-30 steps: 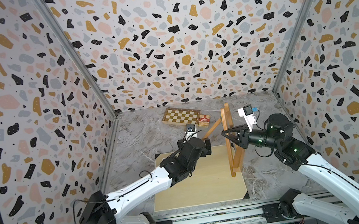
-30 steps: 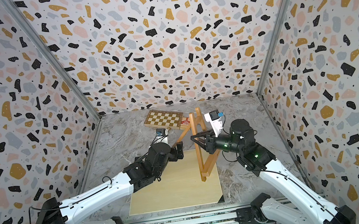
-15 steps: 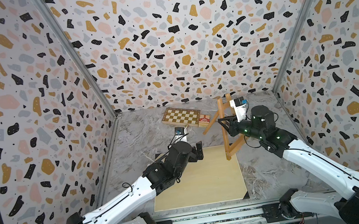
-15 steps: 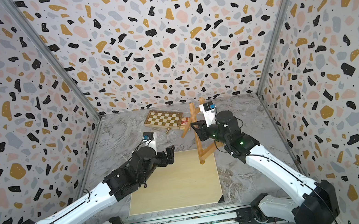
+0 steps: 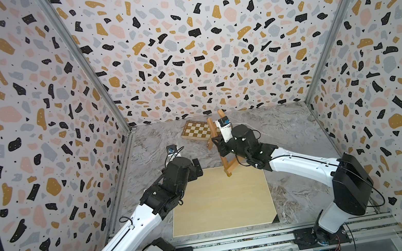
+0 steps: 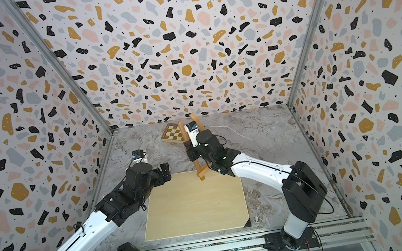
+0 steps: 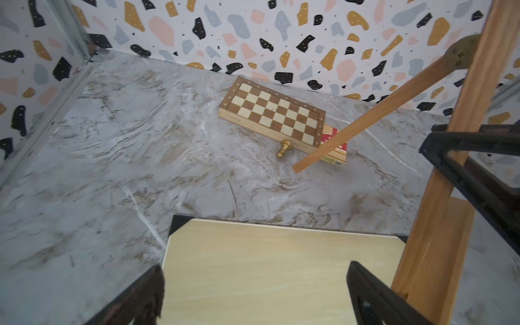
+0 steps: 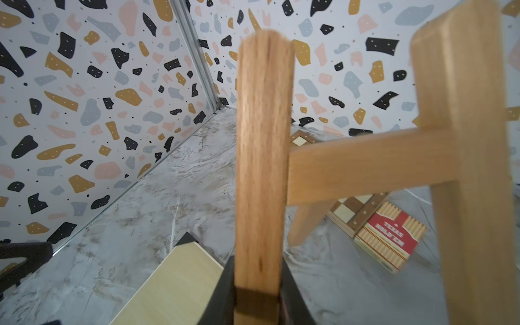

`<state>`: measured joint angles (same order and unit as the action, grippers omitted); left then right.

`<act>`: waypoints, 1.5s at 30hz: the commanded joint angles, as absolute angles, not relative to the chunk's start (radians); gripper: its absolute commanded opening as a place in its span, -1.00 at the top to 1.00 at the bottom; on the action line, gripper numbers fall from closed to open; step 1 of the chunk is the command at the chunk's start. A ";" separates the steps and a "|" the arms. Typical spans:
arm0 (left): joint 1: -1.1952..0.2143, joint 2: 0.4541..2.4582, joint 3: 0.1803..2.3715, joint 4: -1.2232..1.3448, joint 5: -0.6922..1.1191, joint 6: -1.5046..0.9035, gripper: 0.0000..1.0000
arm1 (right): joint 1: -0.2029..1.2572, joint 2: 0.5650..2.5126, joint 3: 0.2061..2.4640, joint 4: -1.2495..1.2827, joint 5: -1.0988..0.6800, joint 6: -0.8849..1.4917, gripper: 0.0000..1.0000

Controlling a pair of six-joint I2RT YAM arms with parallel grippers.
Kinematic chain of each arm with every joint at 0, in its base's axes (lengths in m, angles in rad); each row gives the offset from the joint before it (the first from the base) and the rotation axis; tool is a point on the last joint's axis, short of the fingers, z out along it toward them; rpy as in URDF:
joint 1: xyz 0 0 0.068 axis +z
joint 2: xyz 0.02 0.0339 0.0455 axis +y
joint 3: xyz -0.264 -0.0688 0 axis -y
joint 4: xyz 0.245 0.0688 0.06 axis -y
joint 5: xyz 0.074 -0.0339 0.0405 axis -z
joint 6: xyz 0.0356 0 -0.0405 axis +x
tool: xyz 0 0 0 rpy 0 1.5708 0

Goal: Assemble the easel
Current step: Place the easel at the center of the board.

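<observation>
Large pale wooden board with black corners [image 5: 219, 201] lies near-centre; honey-brown wooden-slat A-frame easel [image 5: 229, 166] held over its far edge
Easel long axis near upright, slightly tilted: bottom ledge down, top end up, rear leg splayed left. Judged light and stiff, rear leg likely floppy, so grip a front slat mid-height. Right gripper [image 8: 257, 284] clenched on one slat; left gripper [image 5: 196, 172] gaping, empty, near easel's left

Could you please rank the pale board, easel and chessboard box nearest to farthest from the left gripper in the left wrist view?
1. pale board, just below the left gripper.
2. easel, close beside it.
3. chessboard box, well beyond the board's far edge.
</observation>
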<state>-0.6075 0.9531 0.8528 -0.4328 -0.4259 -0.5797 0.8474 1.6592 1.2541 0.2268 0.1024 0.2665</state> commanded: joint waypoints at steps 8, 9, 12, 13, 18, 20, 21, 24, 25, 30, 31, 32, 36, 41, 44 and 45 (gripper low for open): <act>-0.479 0.918 0.857 -0.478 -0.392 -0.594 -0.98 | 0.928 1.909 1.520 0.409 0.273 0.256 1.00; -0.476 0.916 0.855 -0.476 -0.394 -0.596 -0.97 | 0.929 1.931 1.539 0.409 0.286 0.261 1.00; -0.466 0.907 0.841 -0.477 -0.407 -0.610 -0.98 | 0.930 1.999 1.612 0.389 0.342 0.295 1.00; -0.463 0.905 0.834 -0.478 -0.413 -0.618 -0.97 | 0.931 2.022 1.639 0.377 0.356 0.305 1.00; -0.453 0.884 0.803 -0.466 -0.430 -0.644 -0.97 | 0.930 2.112 1.726 0.346 0.422 0.362 1.00; -0.449 0.881 0.795 -0.460 -0.437 -0.645 -0.98 | 0.931 2.152 1.763 0.346 0.436 0.368 1.00; -0.447 0.882 0.794 -0.458 -0.441 -0.646 -0.98 | 0.931 2.171 1.788 0.338 0.439 0.368 1.00; -0.440 0.886 0.792 -0.455 -0.447 -0.644 -0.98 | 0.930 2.231 1.870 0.309 0.457 0.370 1.00; -0.438 0.884 0.792 -0.457 -0.452 -0.646 -0.98 | 0.933 2.246 1.885 0.312 0.464 0.367 1.00; -0.431 0.870 0.776 -0.451 -0.472 -0.655 -0.98 | 0.932 2.295 1.909 0.353 0.486 0.350 1.00; -0.427 0.867 0.770 -0.445 -0.472 -0.657 -0.97 | 0.932 2.303 1.912 0.358 0.488 0.347 1.00; -0.427 0.865 0.764 -0.438 -0.472 -0.657 -0.97 | 0.934 2.309 1.914 0.366 0.498 0.344 1.00; -0.422 0.866 0.754 -0.424 -0.476 -0.663 -0.98 | 0.937 2.341 1.914 0.388 0.520 0.341 1.00; -0.419 0.872 0.756 -0.417 -0.476 -0.666 -0.97 | 0.944 2.385 1.938 0.389 0.561 0.352 1.00; -0.417 0.866 0.750 -0.416 -0.482 -0.675 -0.98 | 0.949 2.413 1.979 0.340 0.575 0.369 1.00; -0.417 0.861 0.746 -0.414 -0.483 -0.676 -0.98 | 0.952 2.419 1.985 0.331 0.587 0.370 1.00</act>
<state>-0.4255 0.8749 0.7597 -0.4465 -0.4564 -0.6609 0.9470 2.4149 1.9461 0.3897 0.5388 0.3576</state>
